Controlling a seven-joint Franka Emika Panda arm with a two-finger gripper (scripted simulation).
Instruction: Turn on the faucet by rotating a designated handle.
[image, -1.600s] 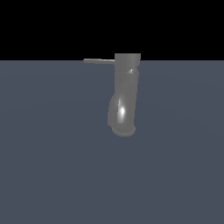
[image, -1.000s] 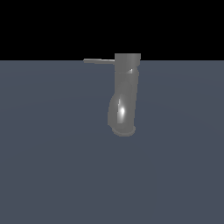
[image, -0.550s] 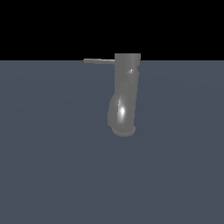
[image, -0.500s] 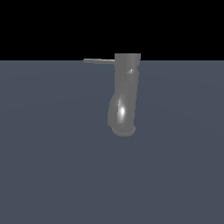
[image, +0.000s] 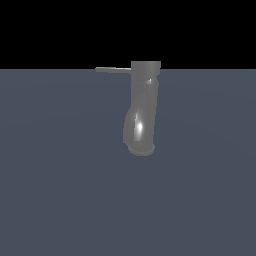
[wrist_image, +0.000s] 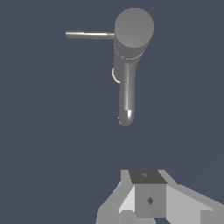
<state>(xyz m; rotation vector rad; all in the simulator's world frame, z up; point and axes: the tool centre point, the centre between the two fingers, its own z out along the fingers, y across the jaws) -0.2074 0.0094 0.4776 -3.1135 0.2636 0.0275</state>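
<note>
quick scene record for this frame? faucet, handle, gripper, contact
faucet: glossy grey, spout curving down toward the grey surface
handle: thin rod sticking out from the faucet top toward the exterior view's left
gripper: only in the wrist view, apart from the faucet; jaws not readable
contact: none visible

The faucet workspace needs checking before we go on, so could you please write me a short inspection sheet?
Surface: plain dark blue-grey floor, bare where visible.
Faucet: glossy grey, upright, spout curving down.
Handle: thin rod pointing to the exterior view's left from the faucet top, untouched.
Clutter: nothing seen.
Gripper: partly visible in the wrist view, apart from the faucet; jaw state unclear.
Cables: nothing seen.
Surroundings: black background.
</note>
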